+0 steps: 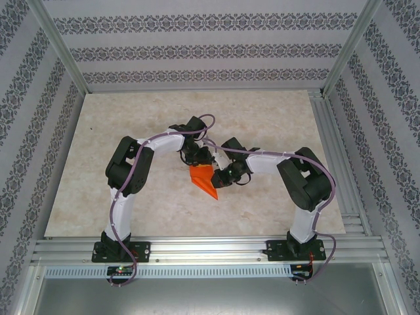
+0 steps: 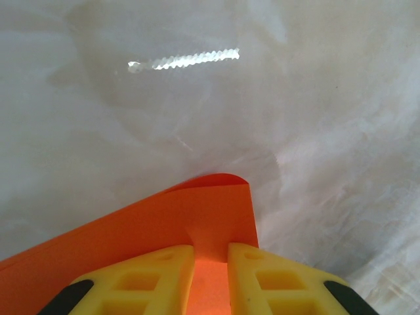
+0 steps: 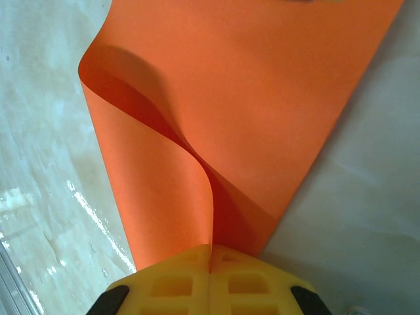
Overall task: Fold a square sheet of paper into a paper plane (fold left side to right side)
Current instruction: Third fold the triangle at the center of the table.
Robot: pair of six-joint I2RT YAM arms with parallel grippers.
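Note:
The bright orange paper [image 1: 202,178] lies mid-table as a folded wedge with its tip pointing toward the near edge. It is a loose folded sheet, not a slim dart. My left gripper [image 1: 199,159] is at its far edge. In the left wrist view the yellow fingers [image 2: 157,275] stand apart over the paper [image 2: 197,216], which runs under and between them; the left gripper [image 2: 211,248] is only slightly open. My right gripper [image 1: 221,178] is at the paper's right side. In the right wrist view the right gripper [image 3: 211,252] is shut on a lifted, curling layer of the paper [image 3: 249,98].
The marble-look tabletop [image 1: 131,131] surrounds the paper. Aluminium rails [image 1: 210,249] run along the near edge and the right side, with upright posts at the back corners. Patterned walls enclose the table on three sides.

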